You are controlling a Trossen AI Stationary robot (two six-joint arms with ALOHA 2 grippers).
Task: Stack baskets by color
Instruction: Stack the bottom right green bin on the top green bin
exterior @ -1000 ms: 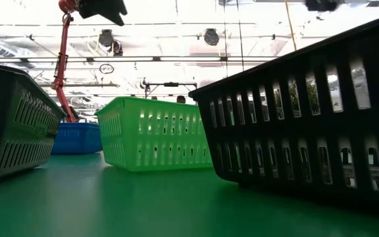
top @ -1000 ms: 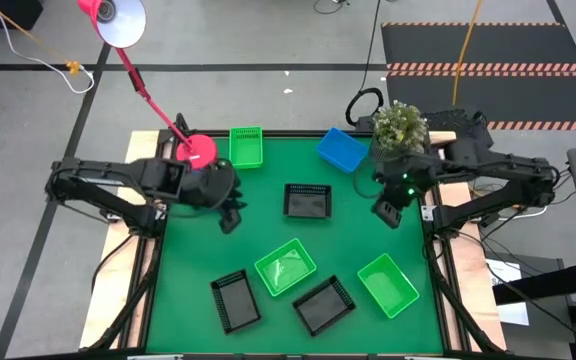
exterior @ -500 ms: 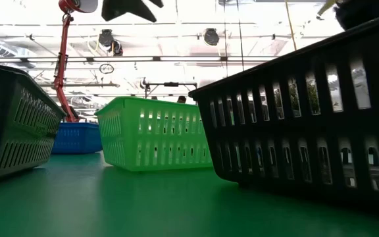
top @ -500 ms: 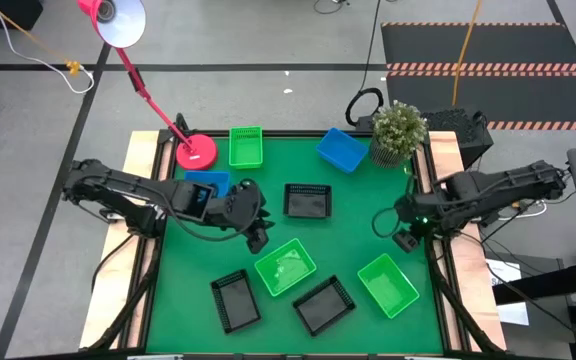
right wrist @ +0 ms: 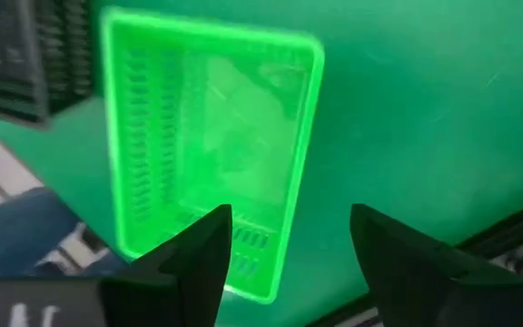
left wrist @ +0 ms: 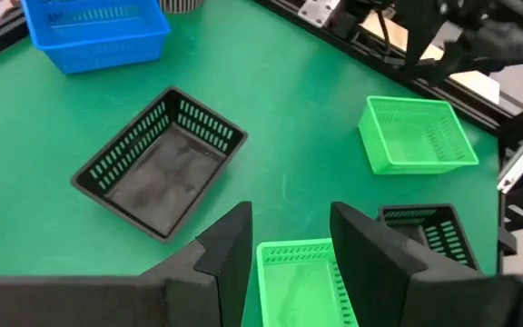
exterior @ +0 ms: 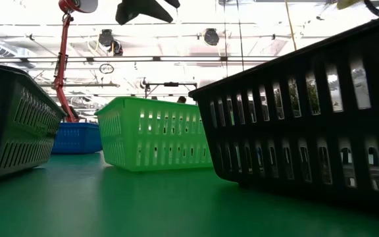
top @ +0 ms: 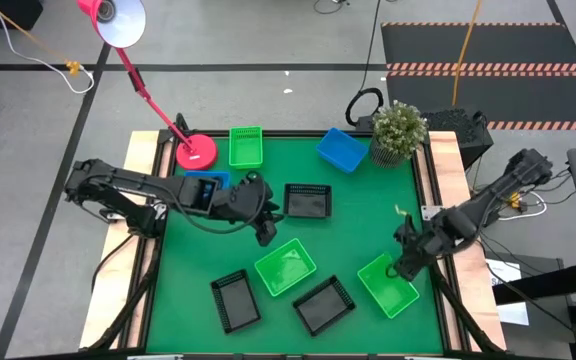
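Note:
Several baskets lie on the green table. A green basket (top: pixel 286 266) sits upright in the middle, and my left gripper (top: pixel 265 235) hovers part open beyond its far end (left wrist: pixel 300 272), touching nothing. A second green basket (top: pixel 388 285) rests at the near right. My right gripper (top: pixel 398 268) hangs open above its far right side, clear of it. A black basket (top: pixel 307 200) stands mid-table, and two more black baskets (top: pixel 235 299) (top: pixel 322 305) near the front edge. At the far edge rest a blue basket (top: pixel 341 149) and a green one (top: pixel 246 146).
Another blue basket (top: pixel 206 185) lies partly under my left arm. A pink lamp base (top: pixel 196 152) stands at the far left corner and a potted plant (top: pixel 398 130) at the far right. Bare mat lies between the middle black basket and the right green one.
My right gripper has swung from beside the plant toward the table's near edge and down, ending over the right green basket. My left gripper has moved from near the lamp base toward the table's right and near edges, stopping short of the middle green basket's far end.

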